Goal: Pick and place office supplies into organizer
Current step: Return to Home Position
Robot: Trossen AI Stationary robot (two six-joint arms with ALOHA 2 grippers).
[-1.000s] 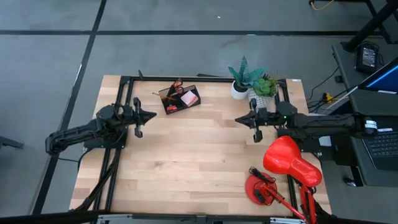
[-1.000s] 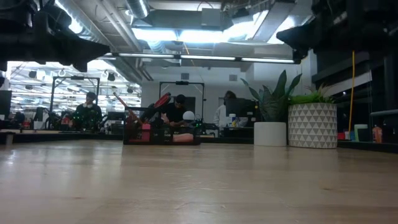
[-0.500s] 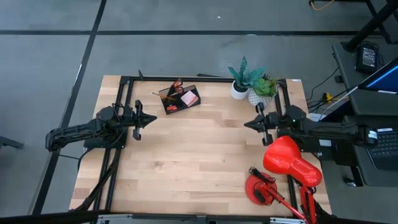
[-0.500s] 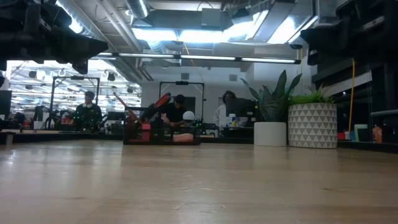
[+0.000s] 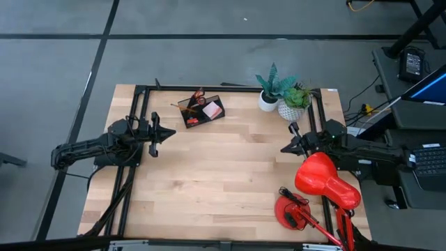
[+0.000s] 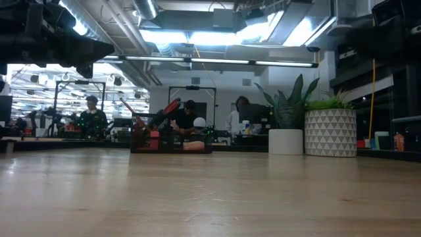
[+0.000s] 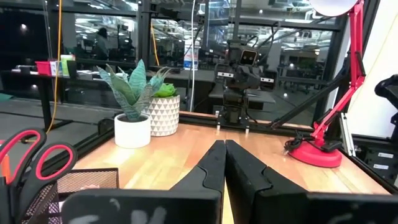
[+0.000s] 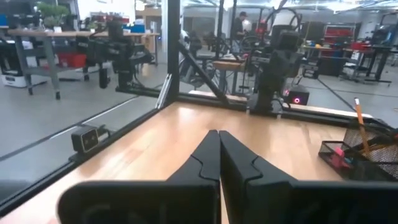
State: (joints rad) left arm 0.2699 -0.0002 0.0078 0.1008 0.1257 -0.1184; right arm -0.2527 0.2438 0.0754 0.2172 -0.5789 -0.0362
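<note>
The pale wooden surface point(image 5: 223, 174) fills the middle of the high view, framed by a black rail. The left arm point(image 5: 90, 148) lies along its left edge, and the right arm point(image 5: 362, 150) reaches in from the right edge. A red desk lamp point(image 5: 324, 183) stands at the near right corner, its shade just beside the right arm. Two potted plants point(image 5: 275, 84) sit side by side at the far right.

The organizer point(image 5: 201, 111) rests at the far edge, left of centre, well apart from both arms. It holds red-handled scissors point(image 7: 25, 155) standing upright, a pink sticky-note pad point(image 5: 212, 109) in its right part, and an orange pencil point(image 8: 360, 121) leaning up out of it. No supplies lie loose on the boards.

The left pincer point(image 5: 171, 132) hangs above the left side of the surface, pointing right. Its wrist view shows the two fingers point(image 7: 208, 171) clenched together on nothing. The right pincer point(image 5: 284, 148) hangs above the right side, pointing left, near the lamp shade. Its fingers point(image 8: 205, 158) are likewise pressed together and empty.
</note>
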